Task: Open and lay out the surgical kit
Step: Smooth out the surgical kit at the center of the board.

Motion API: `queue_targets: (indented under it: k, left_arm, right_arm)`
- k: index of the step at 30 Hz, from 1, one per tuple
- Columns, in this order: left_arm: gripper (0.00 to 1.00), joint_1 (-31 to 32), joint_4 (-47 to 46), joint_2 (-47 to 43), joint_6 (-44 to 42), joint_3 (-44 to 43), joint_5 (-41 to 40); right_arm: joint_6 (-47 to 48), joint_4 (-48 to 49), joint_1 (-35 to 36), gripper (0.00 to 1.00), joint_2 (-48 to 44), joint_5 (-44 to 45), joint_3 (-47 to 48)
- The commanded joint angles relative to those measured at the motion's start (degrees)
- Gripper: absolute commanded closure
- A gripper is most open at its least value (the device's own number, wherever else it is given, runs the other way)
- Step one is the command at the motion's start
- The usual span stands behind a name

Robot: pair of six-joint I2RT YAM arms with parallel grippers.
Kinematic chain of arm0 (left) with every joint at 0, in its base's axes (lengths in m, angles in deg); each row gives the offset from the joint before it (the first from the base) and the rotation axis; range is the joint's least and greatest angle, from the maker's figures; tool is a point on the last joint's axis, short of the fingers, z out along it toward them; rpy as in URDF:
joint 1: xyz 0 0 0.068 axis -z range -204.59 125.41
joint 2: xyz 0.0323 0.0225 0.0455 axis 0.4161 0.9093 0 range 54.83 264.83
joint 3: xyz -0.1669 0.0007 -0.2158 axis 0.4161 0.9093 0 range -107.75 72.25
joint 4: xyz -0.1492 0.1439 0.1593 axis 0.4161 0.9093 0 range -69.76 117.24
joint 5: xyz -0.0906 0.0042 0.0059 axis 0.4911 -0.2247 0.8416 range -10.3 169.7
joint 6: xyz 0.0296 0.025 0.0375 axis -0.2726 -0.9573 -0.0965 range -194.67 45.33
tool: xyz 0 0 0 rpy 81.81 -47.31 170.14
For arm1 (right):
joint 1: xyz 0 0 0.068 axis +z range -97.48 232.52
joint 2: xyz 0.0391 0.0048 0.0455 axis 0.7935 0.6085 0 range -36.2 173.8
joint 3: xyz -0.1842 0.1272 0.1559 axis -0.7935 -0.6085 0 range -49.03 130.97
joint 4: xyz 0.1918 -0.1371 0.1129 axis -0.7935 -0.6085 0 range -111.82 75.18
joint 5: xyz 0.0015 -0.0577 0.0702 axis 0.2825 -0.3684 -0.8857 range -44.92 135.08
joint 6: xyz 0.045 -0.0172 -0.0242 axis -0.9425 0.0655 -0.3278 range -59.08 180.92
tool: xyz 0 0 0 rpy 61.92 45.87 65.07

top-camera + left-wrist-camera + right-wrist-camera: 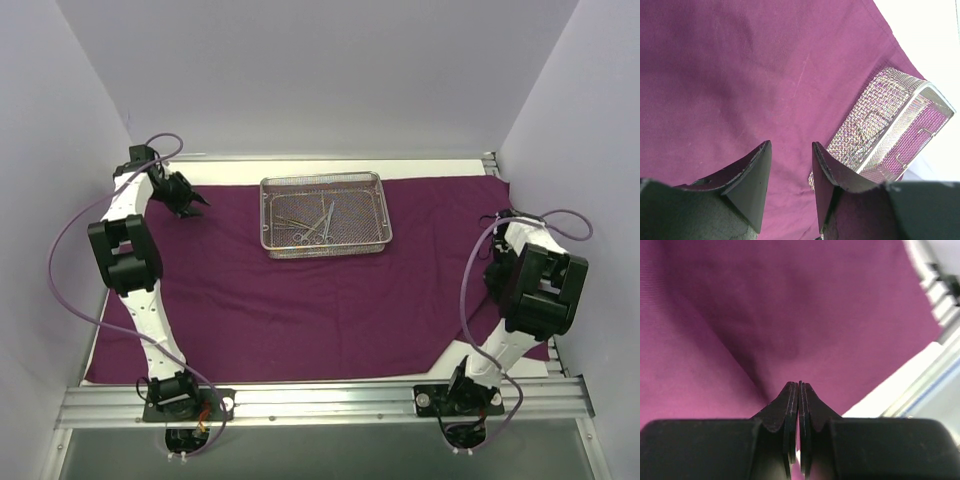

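Wire-mesh tray (370,215) sat far-centre on purple cloth (300,300), long axis left-right, instruments (318,225) inside. Lay right of left gripper (198,205): nearer, jaws parted, empty. Right gripper (799,385) pinched shut, well apart at right edge

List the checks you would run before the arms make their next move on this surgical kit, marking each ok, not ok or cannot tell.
1. Purple cloth spread open under the kit: ok.
2. Wire-mesh tray sitting upright on the cloth: ok.
3. Instruments laid out on the cloth: not ok, all lie inside the tray.
4. Left gripper open and empty, above the cloth left of the tray: ok.
5. Right gripper clear of the cloth: cannot tell; its jaws are shut right at the fabric.
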State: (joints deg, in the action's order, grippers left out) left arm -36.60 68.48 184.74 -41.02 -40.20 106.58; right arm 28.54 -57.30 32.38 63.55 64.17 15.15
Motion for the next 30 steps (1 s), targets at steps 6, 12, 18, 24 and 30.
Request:
queue_targets:
  k: [6,12,18,24,30]
  left_arm:
    - [0.53,-0.6,0.2,-0.9,-1.1,-2.0,0.3]
    - [0.53,-0.9,0.4,-0.3,-1.3,-2.8,0.3]
    - [0.53,-1.5,0.5,-0.5,-1.3,-2.3,0.3]
    - [0.53,-2.0,0.7,-0.5,-1.2,-3.2,0.4]
    - [0.53,-2.1,0.7,0.2,-1.0,-4.1,0.7]
  right_arm:
    - [0.7,4.0,0.8,1.0,3.0,-6.4,-3.0]
    - [2.8,1.7,0.8,1.0,6.9,0.9,-4.1]
    - [-0.3,-4.3,-1.0,1.0,8.7,11.2,-2.9]
    - [-0.2,-12.5,0.6,1.0,2.6,14.2,6.2]
    - [0.8,-10.6,6.5,1.0,-2.2,1.0,7.5]
